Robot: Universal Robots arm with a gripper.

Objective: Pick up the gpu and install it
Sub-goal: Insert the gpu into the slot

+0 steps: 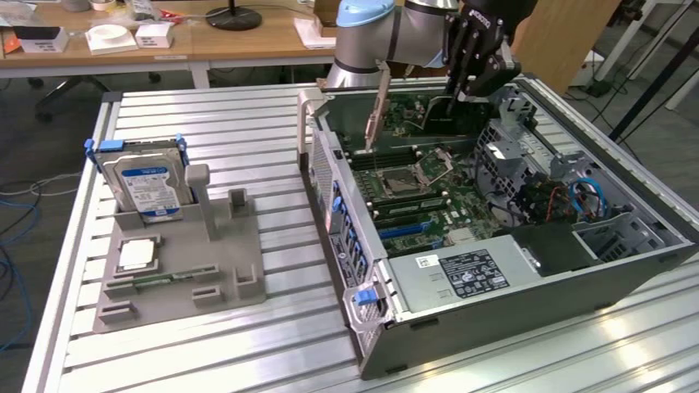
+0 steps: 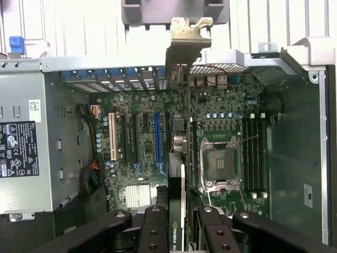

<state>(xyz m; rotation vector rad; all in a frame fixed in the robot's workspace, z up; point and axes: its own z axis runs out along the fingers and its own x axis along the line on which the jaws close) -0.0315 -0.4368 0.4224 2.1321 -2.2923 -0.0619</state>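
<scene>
— Looking from the exterior view, where is the gpu [image 1: 385,110] held?
— Edge-down above the open computer case [image 1: 611,270], clamped in the fingers [image 1: 476,82].
— And the wrist view?
— It is seen edge-on over the motherboard [image 2: 142,158], so slots can be lined up.

a blue-labelled hard drive [image 1: 150,185] stands upright in my grey holder [image 1: 180,274] on the slatted tabletop [image 1: 241,123], with a processor chip [image 1: 136,255] lying flat near it.
</scene>
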